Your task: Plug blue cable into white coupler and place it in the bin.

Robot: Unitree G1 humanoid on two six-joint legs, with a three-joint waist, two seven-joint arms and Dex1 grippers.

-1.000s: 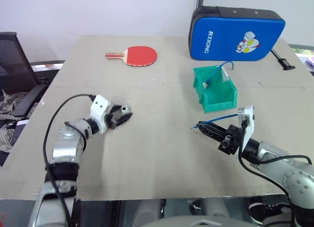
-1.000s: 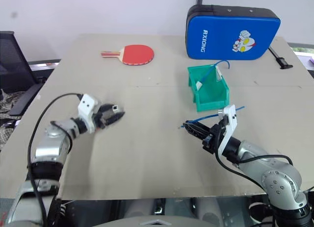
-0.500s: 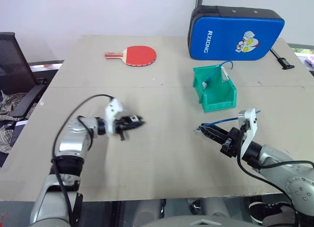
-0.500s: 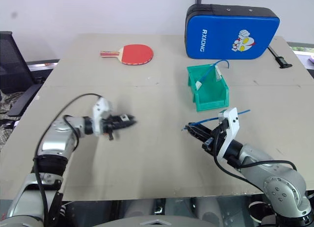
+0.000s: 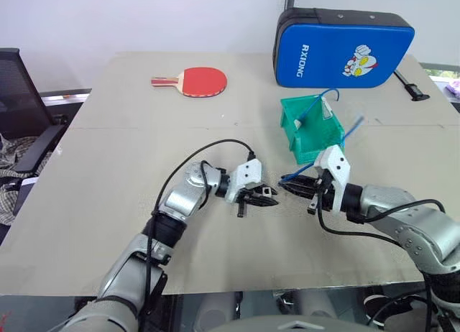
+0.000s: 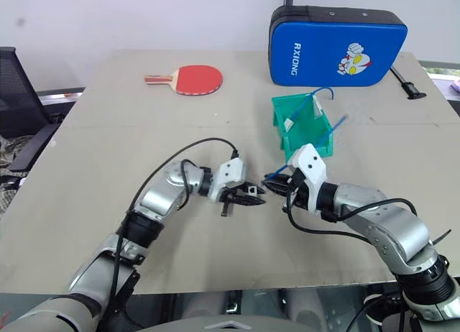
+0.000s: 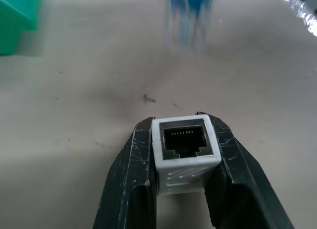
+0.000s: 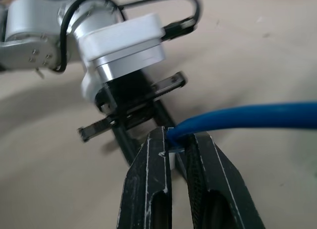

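Two grippers meet above the middle of the table (image 5: 108,203), tip to tip with a small gap between them. The left gripper (image 5: 267,197) points toward the robot's right, and its two black fingers (image 7: 126,189) are clenched on the white coupler (image 7: 185,152) — the block sits squarely between them, with its dark socket opening facing outward, away from the wrist. The right gripper (image 5: 289,185) points back toward the left one. Its fingers (image 8: 151,189) are pressed together on the blue cable (image 8: 247,117) close to the end of the cord, and the cord leaves the pinch to one side in the right wrist view. In the head views the blue cable rises from this gripper up and behind it, toward the bin (image 5: 310,128), and its far tip shows beside the bin's right wall.

The plug at the gripped end is too small to see clearly, so I cannot tell how it is turned. It is not yet in the socket; the coupler's opening is free.

The bin stands just behind the right gripper, green, with another blue cord and something white inside it. Further back there is a big blue padded case (image 5: 343,47), upright — and a red table tennis paddle (image 5: 194,81) lies flat, well apart on the left side.
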